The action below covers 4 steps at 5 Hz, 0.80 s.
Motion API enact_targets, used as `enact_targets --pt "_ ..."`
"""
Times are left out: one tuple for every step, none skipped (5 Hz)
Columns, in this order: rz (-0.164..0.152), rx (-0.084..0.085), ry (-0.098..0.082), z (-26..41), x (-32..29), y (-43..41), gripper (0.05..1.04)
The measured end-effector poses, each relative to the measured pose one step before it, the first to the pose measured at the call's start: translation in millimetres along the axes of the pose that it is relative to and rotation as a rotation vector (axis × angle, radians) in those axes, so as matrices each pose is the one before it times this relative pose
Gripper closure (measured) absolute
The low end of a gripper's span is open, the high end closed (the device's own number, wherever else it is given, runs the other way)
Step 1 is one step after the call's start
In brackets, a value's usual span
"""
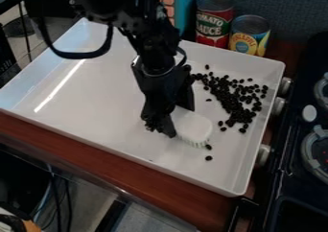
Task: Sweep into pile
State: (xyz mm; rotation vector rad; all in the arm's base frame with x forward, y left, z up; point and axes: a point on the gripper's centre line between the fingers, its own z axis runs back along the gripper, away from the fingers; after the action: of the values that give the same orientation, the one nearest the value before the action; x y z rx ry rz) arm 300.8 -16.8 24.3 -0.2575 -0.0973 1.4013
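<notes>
Clasping a white brush (194,126) in the black gripper (178,112), right of the middle of the white tray (96,104). Showing pale green bristles (196,143) along the lower edge, without revealing for sure any contact with the tray floor. Counting two stray beans (208,157) near the bristles, apart from the rest. Finding most of the dark beans (236,101) farther right, crowding together in the middle but thinning out towards the edges. Judging the sweeping partly done: forming a loose cluster, lacking a compact pile. Needing, most likely, to gather in the two strays and the scattered edges. Noting two cans (214,21) beyond the tray's back wall and a black stove (289,180) to the right.
</notes>
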Motion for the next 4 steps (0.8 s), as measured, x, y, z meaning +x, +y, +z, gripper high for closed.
enact_targets --pt "0.0124 -0.0125 -0.0076 -3.48 -1.05 -12.16 0.351" --pt "0.0138 -0.0143 -0.0049 -2.08 -0.28 -12.94 0.351" --pt "0.0133 -0.0136 -0.0028 -2.80 -0.40 -13.13 0.351" --pt "-0.0038 -0.0108 -0.0026 -2.16 -3.74 -12.35 0.351"
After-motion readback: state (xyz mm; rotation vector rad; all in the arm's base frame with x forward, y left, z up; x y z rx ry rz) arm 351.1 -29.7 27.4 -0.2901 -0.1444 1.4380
